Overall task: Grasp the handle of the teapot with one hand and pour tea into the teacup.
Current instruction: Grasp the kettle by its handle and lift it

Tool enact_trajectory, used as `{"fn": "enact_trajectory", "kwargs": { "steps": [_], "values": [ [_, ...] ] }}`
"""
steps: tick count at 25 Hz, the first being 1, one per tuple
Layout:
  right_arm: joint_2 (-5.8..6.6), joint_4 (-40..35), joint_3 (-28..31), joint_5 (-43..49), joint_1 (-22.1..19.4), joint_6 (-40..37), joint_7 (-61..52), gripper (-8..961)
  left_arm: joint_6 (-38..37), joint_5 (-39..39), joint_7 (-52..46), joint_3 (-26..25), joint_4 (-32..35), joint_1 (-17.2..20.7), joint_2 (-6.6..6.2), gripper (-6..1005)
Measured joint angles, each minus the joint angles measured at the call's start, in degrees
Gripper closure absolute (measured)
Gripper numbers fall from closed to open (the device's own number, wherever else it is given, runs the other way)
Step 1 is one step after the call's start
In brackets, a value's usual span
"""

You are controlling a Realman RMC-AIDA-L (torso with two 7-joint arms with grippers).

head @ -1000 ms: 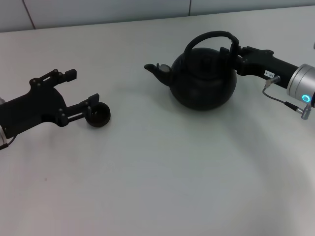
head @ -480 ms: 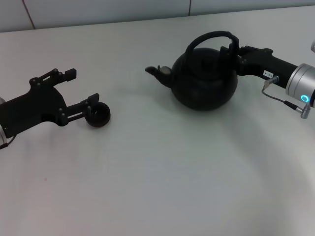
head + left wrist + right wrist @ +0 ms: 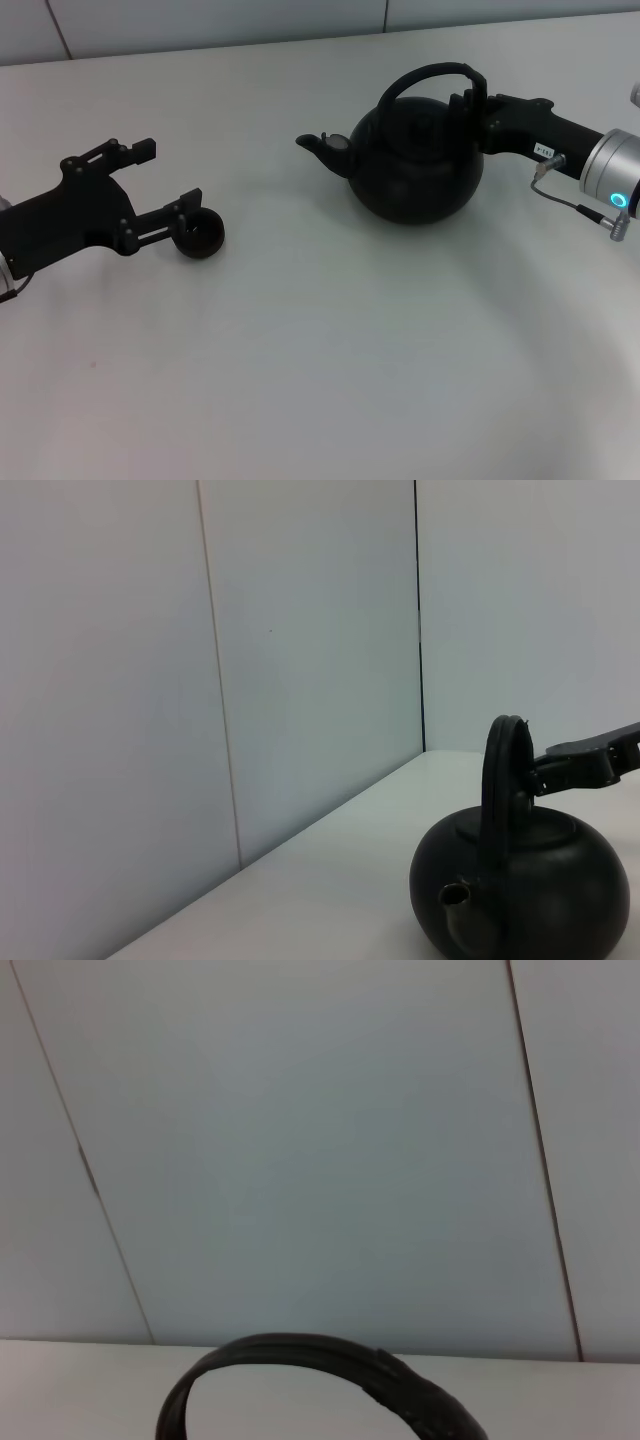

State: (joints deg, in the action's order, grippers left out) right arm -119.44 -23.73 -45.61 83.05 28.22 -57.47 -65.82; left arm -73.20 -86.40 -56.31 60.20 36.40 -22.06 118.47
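The black teapot (image 3: 410,170) stands at the table's centre right, with its spout (image 3: 320,146) pointing toward my left arm. My right gripper (image 3: 470,103) reaches in from the right and is closing on the right end of the arched handle (image 3: 430,72). The tiny dark teacup (image 3: 200,236) stands on the table at the left. My left gripper (image 3: 168,178) is open, and its nearer finger (image 3: 185,207) is right beside the cup. The left wrist view shows the teapot (image 3: 520,890), its handle (image 3: 500,780) and the right gripper (image 3: 590,765). The right wrist view shows only the handle (image 3: 330,1360).
The white table (image 3: 330,360) stretches wide in front of the teapot and cup. A pale panelled wall (image 3: 200,20) runs along the table's far edge. A cable (image 3: 575,205) hangs off my right wrist.
The teapot has shifted very slightly to the right, and my right gripper very slightly to the left. The left arm and the teacup have not moved.
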Motion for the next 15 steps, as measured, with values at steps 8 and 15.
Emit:
{"fn": "enact_trajectory", "kwargs": {
  "steps": [8,15],
  "values": [
    [0.03,0.01,0.00,0.01,-0.01,-0.22,0.00,780,0.00,0.00,-0.19,0.00,0.45,0.00,0.00,191],
    [0.00,-0.26,-0.01,0.03,-0.02,-0.35,0.00,781,-0.01,0.00,-0.20,0.00,0.60,0.00,0.06,191]
  ]
}}
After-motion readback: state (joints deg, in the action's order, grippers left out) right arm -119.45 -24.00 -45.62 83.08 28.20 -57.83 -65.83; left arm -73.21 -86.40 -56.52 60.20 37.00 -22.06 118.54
